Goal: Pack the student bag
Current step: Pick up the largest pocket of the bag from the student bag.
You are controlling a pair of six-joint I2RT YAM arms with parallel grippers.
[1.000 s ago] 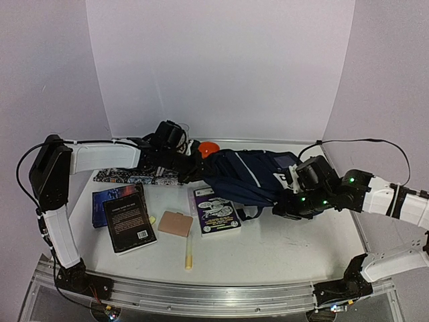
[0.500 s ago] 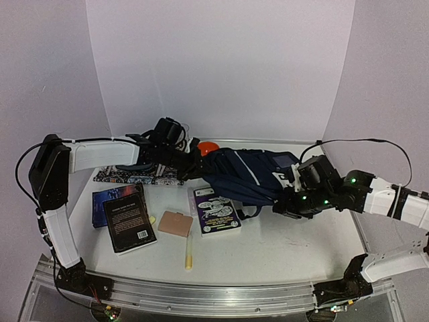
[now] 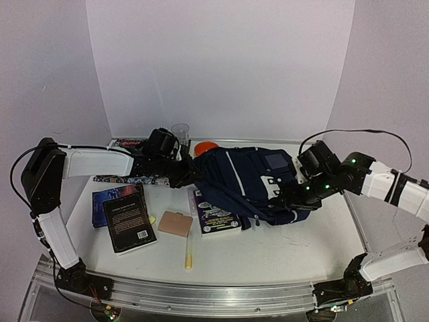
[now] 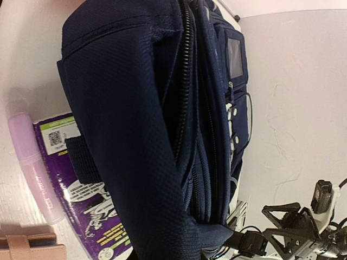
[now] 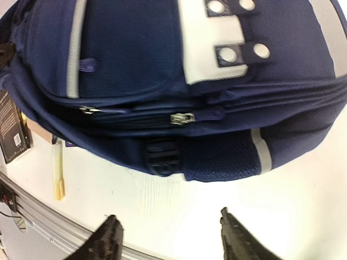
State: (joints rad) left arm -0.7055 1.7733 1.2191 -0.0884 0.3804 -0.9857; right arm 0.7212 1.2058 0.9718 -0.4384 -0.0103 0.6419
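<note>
The right gripper (image 5: pixel 168 230) stands with its fingers spread and nothing between them, just off the near side of the student bag (image 3: pixel 244 181). The left gripper (image 3: pixel 186 173) is closed tight at the bag's left end, apparently on a fold of fabric. The bag lies on its side mid-table between the two, its lower edge overlapping a purple book (image 3: pixel 216 215). It looks soft and slack, probably light, so I'd expect it to sag and drag rather than keep its shape; a zipper pull, strap or seam seems the surest hold. The white table (image 3: pixel 288 248) looks smooth, with a black book (image 3: pixel 129 221), tan wallet (image 3: pixel 175 223) and yellow pen (image 3: pixel 188 253) lying to the left, and pale walls close around.
</note>
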